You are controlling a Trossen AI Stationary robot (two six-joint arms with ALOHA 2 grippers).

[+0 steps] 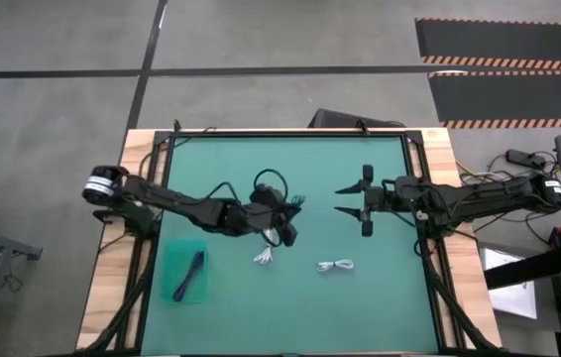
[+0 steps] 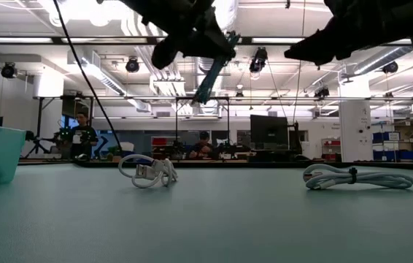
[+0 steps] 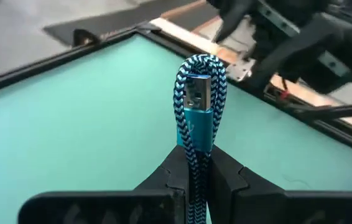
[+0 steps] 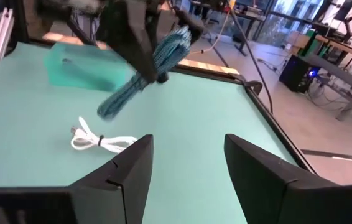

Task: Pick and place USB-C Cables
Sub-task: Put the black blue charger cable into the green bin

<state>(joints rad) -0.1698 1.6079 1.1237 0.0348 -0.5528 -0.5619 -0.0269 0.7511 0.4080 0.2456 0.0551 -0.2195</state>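
High view shows my green table (image 1: 290, 307) with my two arms reaching in over it, and the work lies between them. Near the table's left side sits a teal tray (image 1: 187, 271) with a dark cable already in it. My left gripper (image 1: 282, 226) is up off the surface near the middle, jaws closed on a blue braided cable (image 3: 198, 124), pinched across its folded bundle with the plug end sticking out past the fingertips. My right gripper (image 1: 345, 199) waits to the right of centre, jaws partly open and holding nothing, well above the table. Two white USB-C cables remain down: one coil (image 1: 266, 256) just below my left gripper, the other coil (image 1: 336, 266) further right, closer to my right arm. In the low view both lie flat, the left coil (image 2: 148, 172) looser, the right coil (image 2: 357, 177) tied at its middle with a dark band. I judge them light, limp and springy; a loop could slip or unfurl, so the banded middle is the best place to pinch, across all strands at once.
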